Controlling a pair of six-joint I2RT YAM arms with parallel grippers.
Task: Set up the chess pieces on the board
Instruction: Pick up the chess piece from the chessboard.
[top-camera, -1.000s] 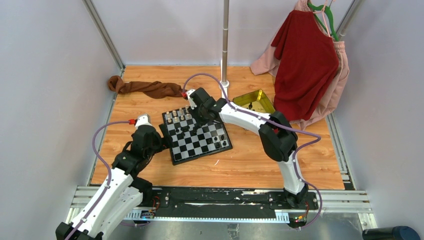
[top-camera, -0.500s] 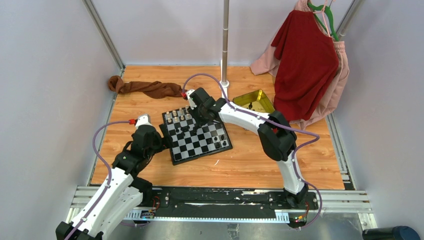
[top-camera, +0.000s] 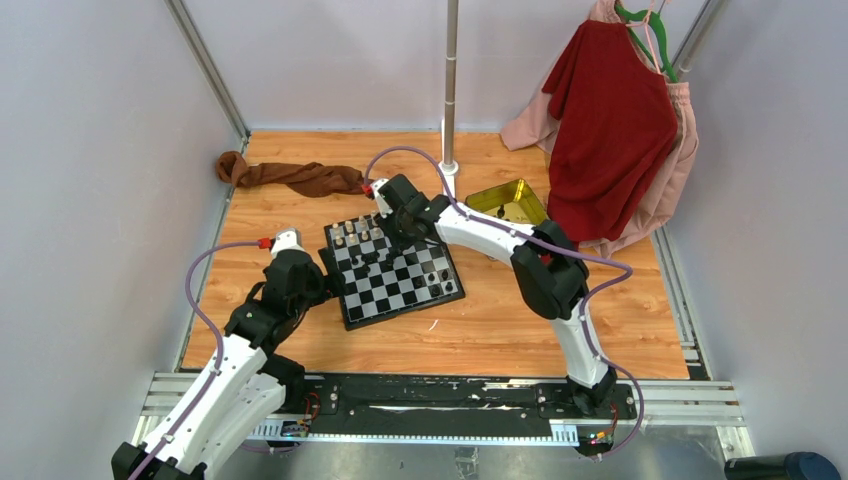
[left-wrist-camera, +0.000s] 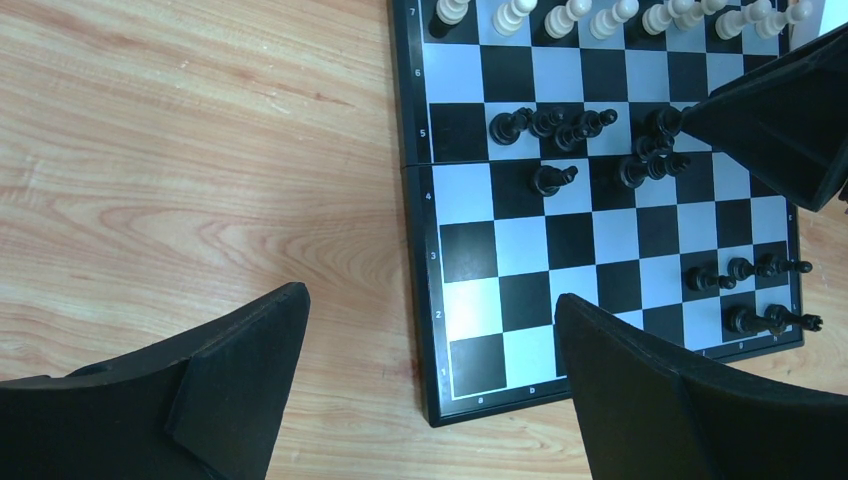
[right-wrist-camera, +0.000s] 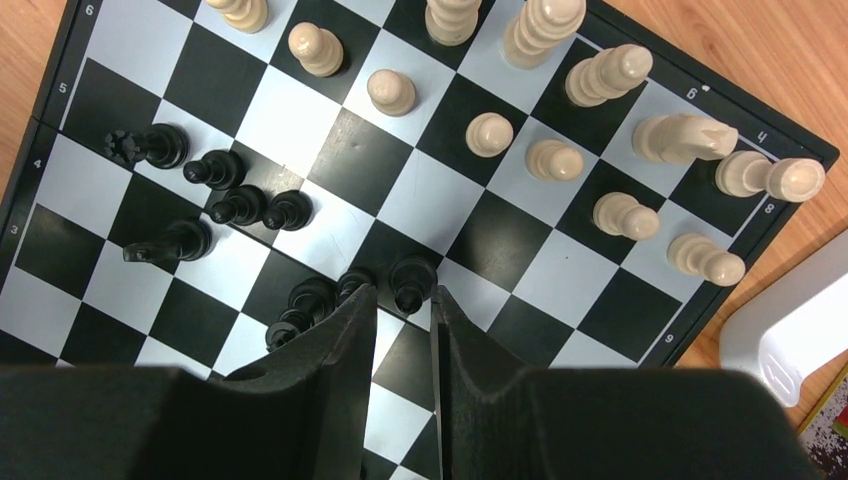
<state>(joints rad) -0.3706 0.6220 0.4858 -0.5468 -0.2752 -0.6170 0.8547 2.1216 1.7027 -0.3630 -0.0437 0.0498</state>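
The board (top-camera: 400, 283) lies mid-table. Cream chess pieces (right-wrist-camera: 553, 160) stand in its far rows. Black chess pieces (right-wrist-camera: 238, 206) cluster near the middle, and a few more (left-wrist-camera: 752, 271) stand at one edge. My right gripper (right-wrist-camera: 402, 292) hangs low over the board (right-wrist-camera: 345, 160), jaws narrowly open. One black piece (right-wrist-camera: 411, 279) stands between its tips, close to the right finger, with a gap on the left. My left gripper (left-wrist-camera: 430, 310) is wide open over the board's near-left corner (left-wrist-camera: 468, 350) and holds nothing.
A yellow tin (top-camera: 510, 203) sits right of the board. A brown cloth (top-camera: 290, 177) lies at the far left. A pole (top-camera: 450, 90) rises behind the board, and a red garment (top-camera: 610, 130) hangs at the far right.
The right arm's elbow has shifted slightly left while its gripper stays over the board's far part. The left arm has not moved.
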